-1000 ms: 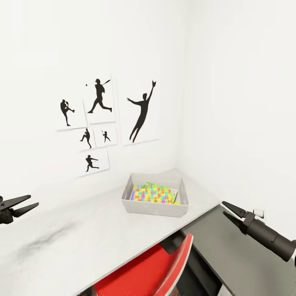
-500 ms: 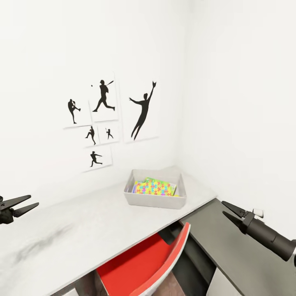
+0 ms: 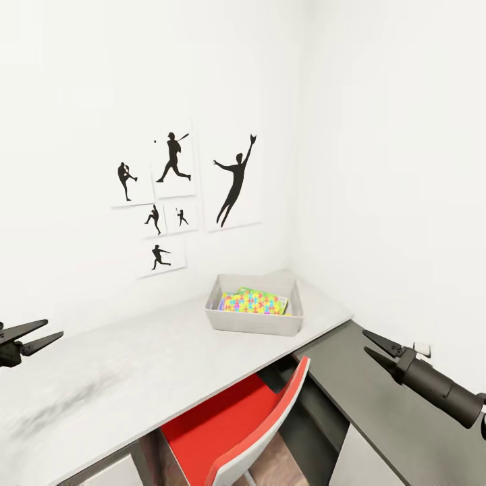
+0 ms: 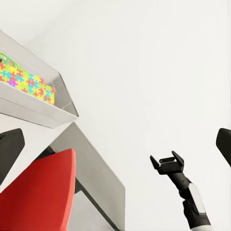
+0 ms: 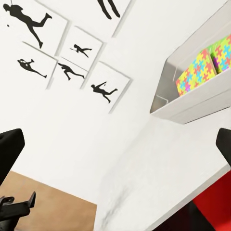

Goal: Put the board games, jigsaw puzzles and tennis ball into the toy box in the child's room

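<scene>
The toy box sits on the pale grey bench close to the corner of the room, near the bench's far right end, and a jigsaw puzzle of bright interlocking pieces lies inside it, leaning against the far wall of the box. No brand, label or readable writing shows on the box or the puzzle. On the wall to the left of the box hang six white posters with black silhouettes of baseball players, none carrying text. A red chair is tucked under the bench edge, beside the lower dark grey section. The left end effector hovers over the bench's left side, fingers parted and holding nothing. The right end effector hangs above the dark section, likewise open and empty.
</scene>
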Motion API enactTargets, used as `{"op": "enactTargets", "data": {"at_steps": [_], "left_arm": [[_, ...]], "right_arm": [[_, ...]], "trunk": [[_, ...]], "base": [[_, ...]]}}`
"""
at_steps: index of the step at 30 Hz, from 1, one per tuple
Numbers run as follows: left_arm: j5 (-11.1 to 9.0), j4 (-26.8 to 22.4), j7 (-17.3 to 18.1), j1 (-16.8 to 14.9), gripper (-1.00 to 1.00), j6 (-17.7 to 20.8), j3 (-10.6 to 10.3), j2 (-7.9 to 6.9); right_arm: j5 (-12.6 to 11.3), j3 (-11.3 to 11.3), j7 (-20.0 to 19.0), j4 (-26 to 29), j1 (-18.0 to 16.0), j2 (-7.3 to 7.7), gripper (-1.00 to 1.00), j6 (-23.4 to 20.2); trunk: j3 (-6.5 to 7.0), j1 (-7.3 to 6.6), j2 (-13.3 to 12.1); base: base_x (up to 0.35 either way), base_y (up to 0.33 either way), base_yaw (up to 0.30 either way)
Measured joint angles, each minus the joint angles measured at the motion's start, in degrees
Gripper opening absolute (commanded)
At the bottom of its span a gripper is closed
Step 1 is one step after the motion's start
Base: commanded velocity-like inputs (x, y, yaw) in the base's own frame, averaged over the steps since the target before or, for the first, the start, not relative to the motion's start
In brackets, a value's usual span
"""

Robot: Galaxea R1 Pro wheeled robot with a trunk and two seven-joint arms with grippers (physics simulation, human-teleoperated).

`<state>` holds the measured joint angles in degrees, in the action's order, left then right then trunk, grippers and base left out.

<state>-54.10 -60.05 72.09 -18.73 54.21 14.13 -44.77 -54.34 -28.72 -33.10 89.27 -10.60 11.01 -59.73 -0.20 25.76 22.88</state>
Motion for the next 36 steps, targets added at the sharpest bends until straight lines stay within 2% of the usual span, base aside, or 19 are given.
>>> {"op": "enactTargets", "data": {"at_steps": [11, 15, 17, 18, 20, 30, 36], "left_arm": [[0.0, -0.2, 0.4, -0.1, 1.0, 1.4, -0.1, -0.21], [0.1, -0.2, 0.4, -0.2, 1.0, 1.6, -0.2, -0.23], [0.1, -0.2, 0.4, -0.2, 1.0, 1.6, -0.2, -0.26], [0.1, -0.2, 0.4, -0.2, 1.0, 1.7, -0.3, -0.27], [0.1, -0.3, 0.4, -0.2, 1.0, 1.7, -0.3, -0.29], [0.1, -0.3, 0.4, -0.2, 1.0, 1.7, -0.4, -0.3], [0.1, -0.4, 0.4, -0.2, 1.0, 1.7, -0.4, -0.3]], "right_arm": [[0.0, 0.0, 0.1, -0.2, 0.0, -0.01, 1.0, 0.0], [0.0, 0.1, 0.3, -0.2, 0.0, -0.01, 1.0, 0.0], [0.0, 0.1, 0.3, -0.2, 0.0, -0.05, 1.0, 0.7], [0.1, 0.2, 0.1, -0.2, 0.1, -0.09, 1.0, 4.2], [0.1, 0.6, 0.1, -0.2, 0.1, -0.1, 1.0, 5.4], [0.2, 1.3, 0.4, -0.6, 0.0, -0.1, 1.0, 6.1], [0.2, 1.3, 0.4, -0.6, -0.1, -0.1, 1.0, 6.1]], "trunk": [[0.0, 0.0, 0.0], [0.0, 0.0, 0.0], [0.0, 0.01, 0.0], [0.0, 0.05, -0.1], [0.0, 0.01, 0.0], [0.0, 0.0, 0.0], [0.01, 0.02, 0.0]], "base": [[-0.001, 0.0, -0.002], [-0.002, 0.0, -0.167], [-0.145, 0.0, -0.186], [-0.214, 0.0, -0.087], [-0.101, 0.0, -0.04], [-0.027, 0.002, -0.006], [-0.229, 0.096, 0.0]]}}
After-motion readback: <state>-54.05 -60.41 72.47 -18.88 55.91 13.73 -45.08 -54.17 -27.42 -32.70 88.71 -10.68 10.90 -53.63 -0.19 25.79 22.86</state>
